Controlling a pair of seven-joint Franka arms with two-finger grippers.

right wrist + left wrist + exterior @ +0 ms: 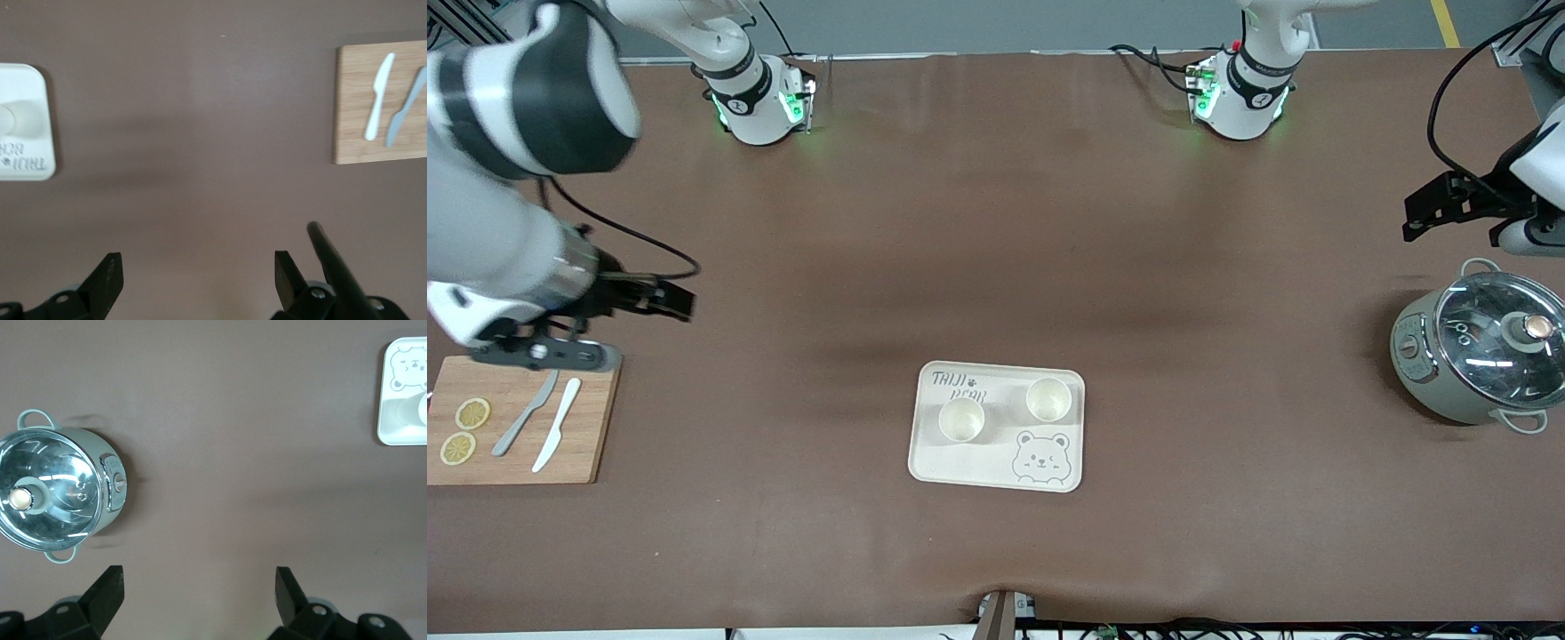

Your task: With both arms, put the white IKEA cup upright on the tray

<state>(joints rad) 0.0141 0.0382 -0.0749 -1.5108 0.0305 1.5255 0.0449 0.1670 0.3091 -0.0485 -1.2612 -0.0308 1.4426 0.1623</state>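
Two upright cups (961, 419) on tray (996, 467)

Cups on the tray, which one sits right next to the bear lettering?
The cup toward the right arm's end; the other cup stands clear of the lettering, above the bear face.

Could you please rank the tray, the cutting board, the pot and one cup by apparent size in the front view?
1. Cutting board and tray: look alike, not ranked.
2. Pot.
3. Cup.

High front camera facing the robots; downward wrist cameras sharing the tray (996, 476).
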